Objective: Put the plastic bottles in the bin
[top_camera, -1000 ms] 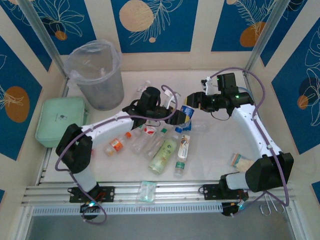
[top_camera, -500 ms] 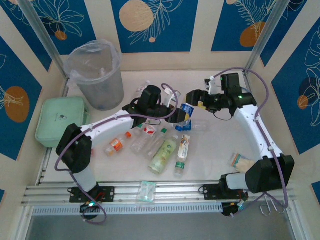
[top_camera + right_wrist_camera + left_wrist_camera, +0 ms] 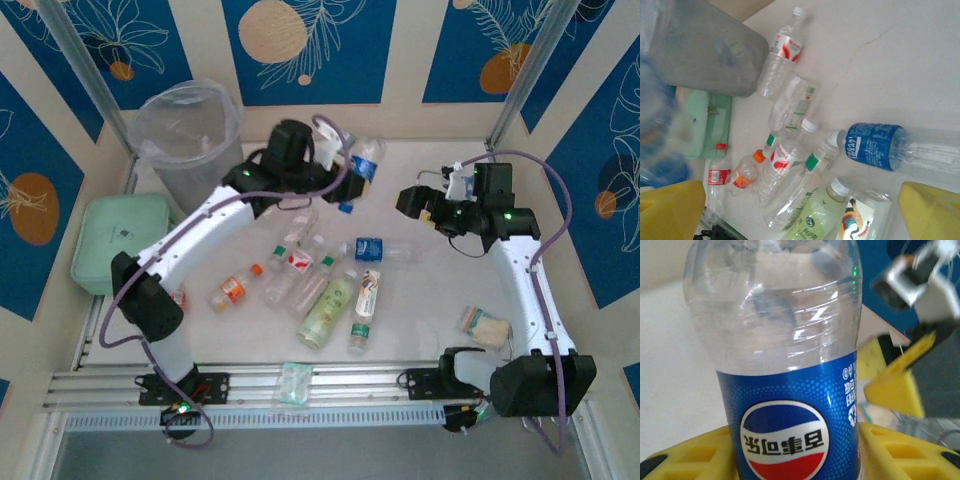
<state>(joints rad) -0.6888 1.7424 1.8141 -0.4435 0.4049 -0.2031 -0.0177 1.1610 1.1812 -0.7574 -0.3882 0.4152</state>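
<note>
One Pepsi bottle (image 3: 366,158) is clamped in the left hand (image 3: 352,172), right of the bin (image 3: 195,172); releasing early would drop it short. The right hand (image 3: 412,200) gapes empty.

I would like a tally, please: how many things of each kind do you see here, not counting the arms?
Plastic bottles lying flat: 9
Plastic bottle held up: 1
Wrapped packets: 2
Bin: 1
Mint-green box: 1
Total: 14
</note>
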